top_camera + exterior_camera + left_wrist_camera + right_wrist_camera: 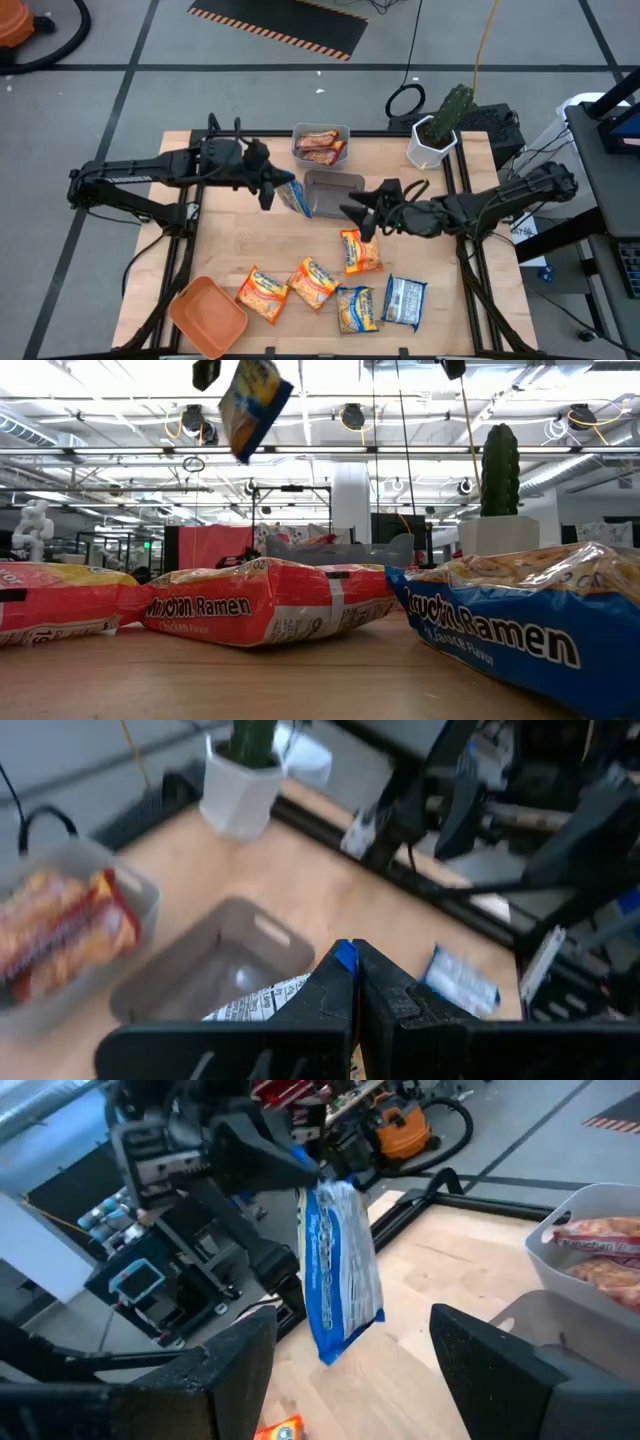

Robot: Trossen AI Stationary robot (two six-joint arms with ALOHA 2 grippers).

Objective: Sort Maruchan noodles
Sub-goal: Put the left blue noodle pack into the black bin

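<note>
The left hand (270, 190) is clamped on the top edge of a blue-and-silver packet (293, 197) that dangles above the counter, just beside the grey bin (334, 192) near the far edge. With so thin a pinch, the crinkly packet could slip free or swing past the bin wall. The right hand (358, 214) waits with fingers spread close by and risks clipping it.

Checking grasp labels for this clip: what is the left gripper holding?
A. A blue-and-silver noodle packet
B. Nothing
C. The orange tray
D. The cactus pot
A: the left gripper is shut on the top edge of a blue-and-silver noodle packet, which hangs in the air beside the empty grey bin.
</note>
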